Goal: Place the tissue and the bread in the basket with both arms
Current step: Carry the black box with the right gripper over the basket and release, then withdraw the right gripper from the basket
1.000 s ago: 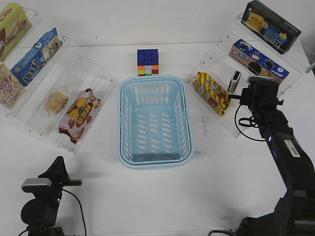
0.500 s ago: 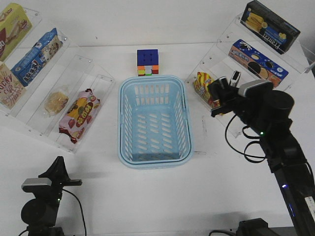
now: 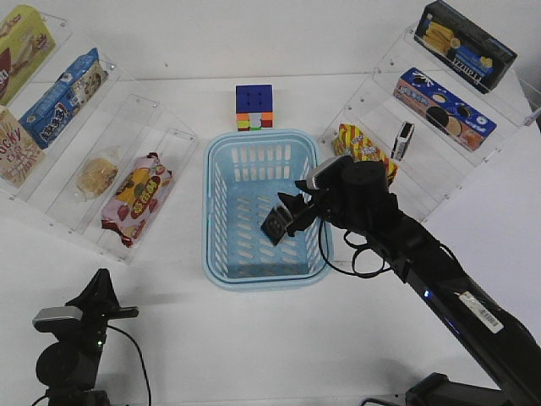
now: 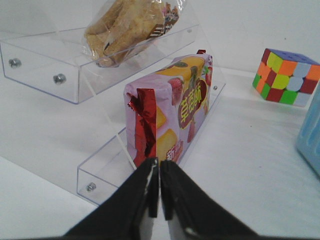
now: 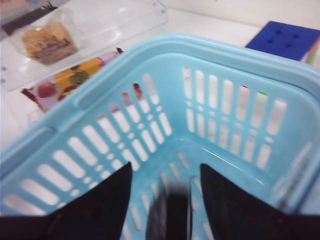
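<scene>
The light blue basket [image 3: 208,211] stands mid-table. My right gripper [image 3: 293,216] hangs over its right half with the jaws wide apart. A black-and-white tissue pack [image 3: 275,225] is just below them, tilted, inside the basket. In the right wrist view the pack [image 5: 170,215] is blurred between the open fingers of the gripper [image 5: 166,167], touching neither, above the basket floor [image 5: 200,150]. A second tissue pack [image 3: 404,139] stands on the right shelf. The bread [image 3: 96,176] lies on the left shelf [image 4: 127,27]. My left gripper [image 3: 95,303] [image 4: 159,165] is shut and empty, low at the front left.
A long red packet [image 3: 135,197] [image 4: 172,105] lies in the lowest left shelf tray, right in front of my left gripper. A colour cube [image 3: 254,106] stands behind the basket. A yellow-red packet [image 3: 365,152] and a blue biscuit box [image 3: 444,103] lie on the right shelves.
My right arm has swung from the right shelf to over the basket, carrying the tissue pack. Its jaws now stand open with the pack loose between them. My left arm has not moved.
</scene>
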Motion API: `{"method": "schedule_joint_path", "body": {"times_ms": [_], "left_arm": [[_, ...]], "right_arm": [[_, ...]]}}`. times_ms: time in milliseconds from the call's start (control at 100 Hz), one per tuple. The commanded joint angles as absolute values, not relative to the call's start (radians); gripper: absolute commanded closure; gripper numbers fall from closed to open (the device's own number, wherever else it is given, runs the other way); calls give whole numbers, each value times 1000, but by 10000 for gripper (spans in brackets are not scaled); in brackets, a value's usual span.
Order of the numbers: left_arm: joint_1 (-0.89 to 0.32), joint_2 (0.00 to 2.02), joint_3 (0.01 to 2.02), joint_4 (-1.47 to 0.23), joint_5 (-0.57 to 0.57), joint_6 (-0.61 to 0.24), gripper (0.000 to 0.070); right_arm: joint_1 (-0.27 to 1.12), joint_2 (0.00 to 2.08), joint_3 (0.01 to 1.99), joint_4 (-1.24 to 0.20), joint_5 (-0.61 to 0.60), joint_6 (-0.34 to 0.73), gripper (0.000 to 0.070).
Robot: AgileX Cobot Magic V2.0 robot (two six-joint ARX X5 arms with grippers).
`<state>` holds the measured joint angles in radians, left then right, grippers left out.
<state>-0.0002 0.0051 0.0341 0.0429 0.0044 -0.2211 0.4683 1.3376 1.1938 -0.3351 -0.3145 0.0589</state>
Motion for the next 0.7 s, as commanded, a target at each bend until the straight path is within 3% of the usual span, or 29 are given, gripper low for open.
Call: {"method": "schedule_joint_path", "body": {"times_ms": [0,50,150,290,400,550,690], "left_arm": [[1,3,17,55,8,-418,700],[1,3,22,54,8,-468,700],[1,3,53,48,14,-519,700],[1,25,156,-7,29,-533,700],[1,109,274,-68,29,-493,699],[1,313,452,-125,26,-270,700],[1,536,604,-128,26,-17,697]], "right_arm": [[465,1322,1208,-294,-287,52,370],[446,1287,1208,-286,-252,56,435],[392,1205,1208,-297,-163,57,700],[342,1085,1172,-322,-71,51,700],[308,951,1011,-216,-71,51,700],[294,759,721,31,-69,55,700],[294,687,609,56,-51,65,700]]}}
